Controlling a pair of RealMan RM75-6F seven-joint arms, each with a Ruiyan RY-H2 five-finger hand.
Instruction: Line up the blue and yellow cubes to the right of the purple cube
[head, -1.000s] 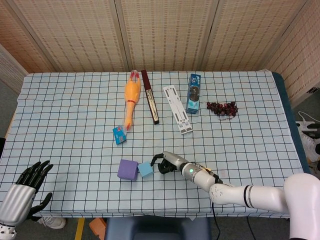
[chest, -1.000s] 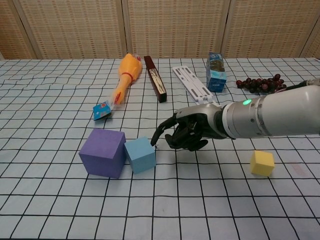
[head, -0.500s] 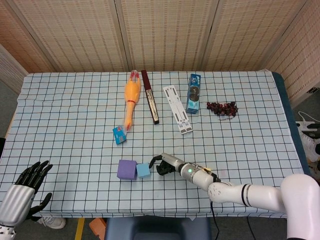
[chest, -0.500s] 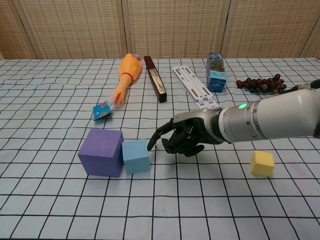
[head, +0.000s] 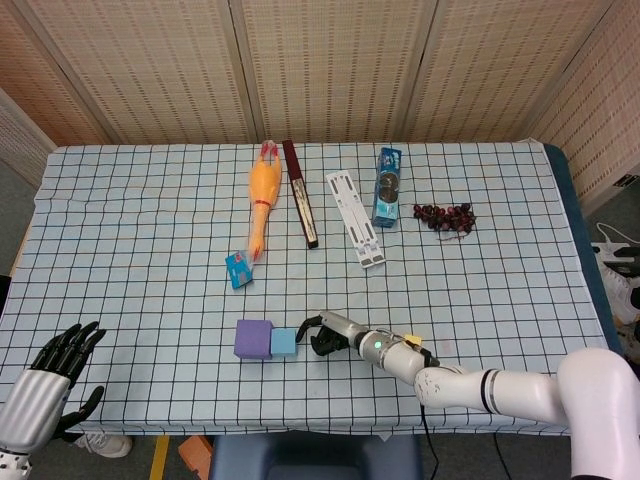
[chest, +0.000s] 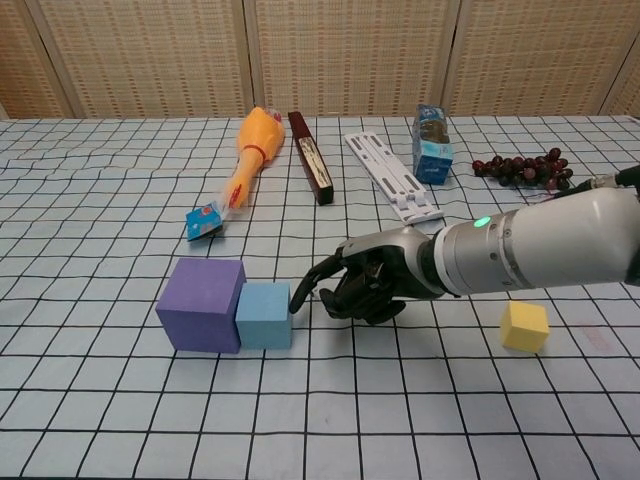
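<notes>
The purple cube (head: 253, 339) (chest: 200, 318) sits near the table's front edge. Flush against its right side is the smaller blue cube (head: 283, 343) (chest: 264, 315). My right hand (head: 328, 335) (chest: 365, 285) lies low on the cloth just right of the blue cube, fingers curled in, with one extended fingertip touching the cube's right face. The yellow cube (chest: 524, 326) (head: 413, 341) rests alone further right, beside my right forearm. My left hand (head: 60, 375) hangs off the table's front left corner, fingers spread and empty.
Across the middle and back of the table lie a rubber chicken (head: 262, 190), a dark bar (head: 300, 195), a white strip (head: 354, 218), a blue carton (head: 387, 187), grapes (head: 446, 215) and a small blue packet (head: 239, 270).
My right hand has slid left, pushing the blue cube from a skewed spot until it sits square against the purple cube. The left hand has stayed still.
</notes>
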